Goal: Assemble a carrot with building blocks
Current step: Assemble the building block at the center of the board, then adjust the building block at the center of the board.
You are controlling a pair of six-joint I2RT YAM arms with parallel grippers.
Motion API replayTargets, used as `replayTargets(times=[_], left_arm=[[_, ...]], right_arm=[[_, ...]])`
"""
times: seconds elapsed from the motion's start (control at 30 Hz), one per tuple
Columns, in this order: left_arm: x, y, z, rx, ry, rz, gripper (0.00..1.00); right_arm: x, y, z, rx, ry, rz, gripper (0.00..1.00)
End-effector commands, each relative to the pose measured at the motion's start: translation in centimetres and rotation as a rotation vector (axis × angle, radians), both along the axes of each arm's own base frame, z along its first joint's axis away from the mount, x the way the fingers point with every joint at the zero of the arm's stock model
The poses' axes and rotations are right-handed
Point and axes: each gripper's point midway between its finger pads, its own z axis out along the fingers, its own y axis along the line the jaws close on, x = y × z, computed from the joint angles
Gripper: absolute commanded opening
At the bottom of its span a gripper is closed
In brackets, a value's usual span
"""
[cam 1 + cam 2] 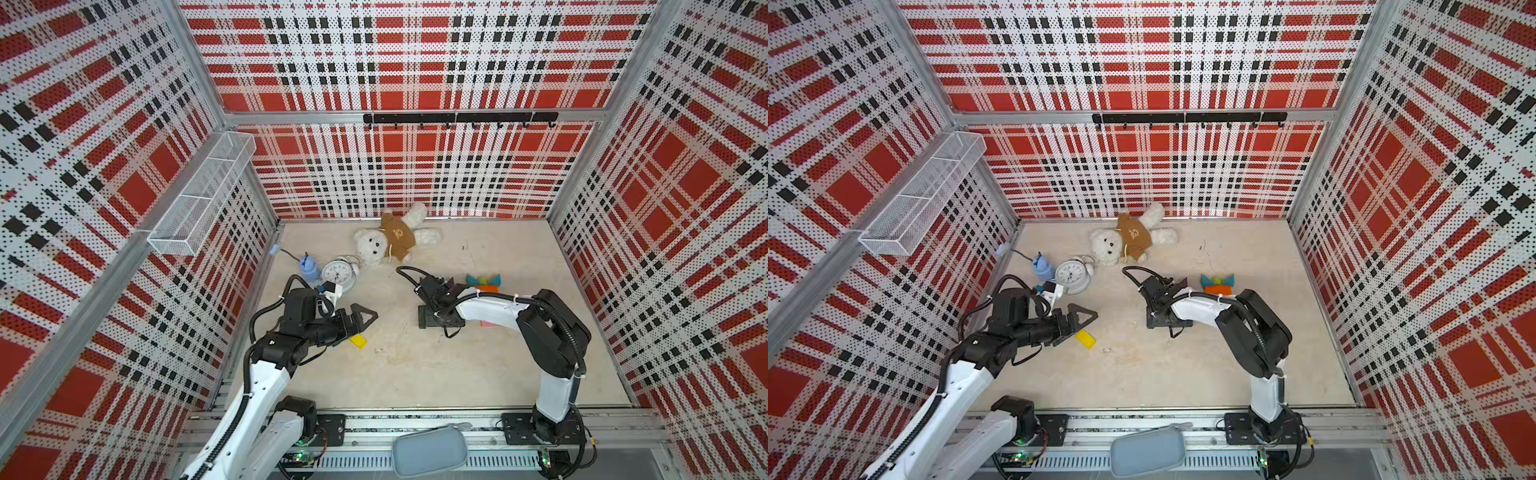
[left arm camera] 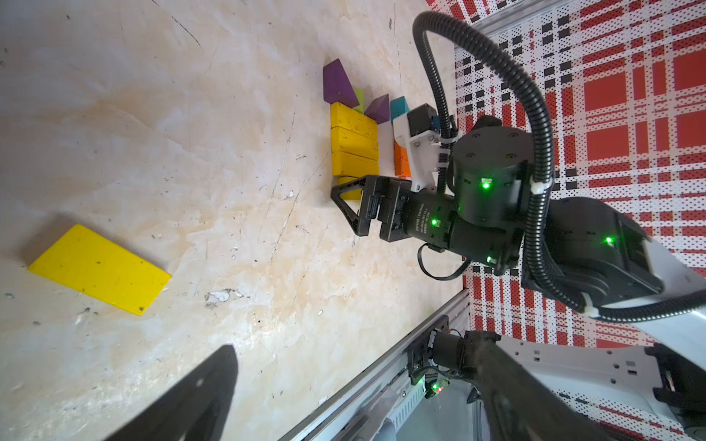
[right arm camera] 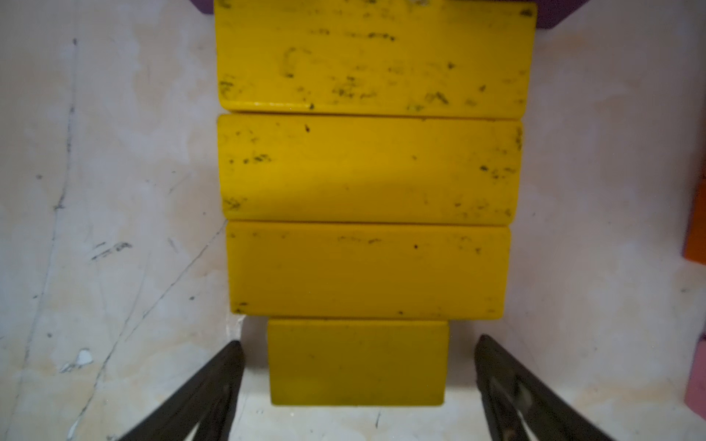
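Observation:
The building blocks form a column of three long yellow bars (image 3: 368, 168) with a shorter yellow block (image 3: 357, 362) at its end. My right gripper (image 3: 359, 341) stands open astride that short block, with a gap on each side. Purple triangles (image 2: 338, 84), a teal block (image 2: 399, 107) and orange blocks (image 2: 401, 160) lie by the column's far end. In both top views my right arm hides the column. One loose yellow block (image 1: 358, 340) (image 2: 99, 269) lies flat near my left gripper (image 1: 365, 318), which is open and holds nothing.
A teddy bear (image 1: 390, 241), a white alarm clock (image 1: 340, 272) and a blue bottle (image 1: 309, 268) lie at the back left. A teal, green and orange block cluster (image 1: 484, 282) and a pink block (image 1: 492, 323) sit beside the right arm. A grey pouch (image 1: 430, 451) rests on the front rail.

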Motion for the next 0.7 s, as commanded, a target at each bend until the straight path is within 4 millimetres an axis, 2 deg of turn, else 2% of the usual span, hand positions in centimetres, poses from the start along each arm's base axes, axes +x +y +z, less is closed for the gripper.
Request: replayTargets(times=[0.0,0.17,0.23,0.3,0.37,0.5,0.57,0.67], left_arm=[[0.0,-0.3,0.2,-0.008,-0.023,-0.014,0.99],[0.6,0.7,0.5,0.008,-0.042,0.033,0.99],[1.4,2.5,0.2,0.056,-0.034,0.120,1.00],[2.1,5.2,-0.6,0.137,-0.007,0.252,1.00],[2.7,7.8,-1.0,0.192,0.022,0.360,0.99],[3.1,11.4,-2.1,0.253,0.094,0.518,0.99],[3.0,12.6,-2.5,0.290,0.130,0.567,1.00],[3.0,13.4,-2.6,0.307,0.141,0.593,1.00]], right_arm=[[-1.0,0.4,1.4,0.001,-0.008,0.048,0.97],[-2.1,2.1,5.7,-0.015,-0.079,0.113,0.89],[-2.4,3.7,7.2,0.013,-0.100,0.152,0.85],[-3.1,6.4,7.8,0.064,-0.100,0.209,0.81],[-3.9,9.7,8.0,0.113,-0.097,0.281,0.80],[-5.2,16.4,7.1,0.202,-0.072,0.438,0.79],[-5.9,19.2,6.4,0.243,-0.067,0.514,0.79],[-6.7,22.2,5.1,0.256,-0.039,0.587,0.79]])
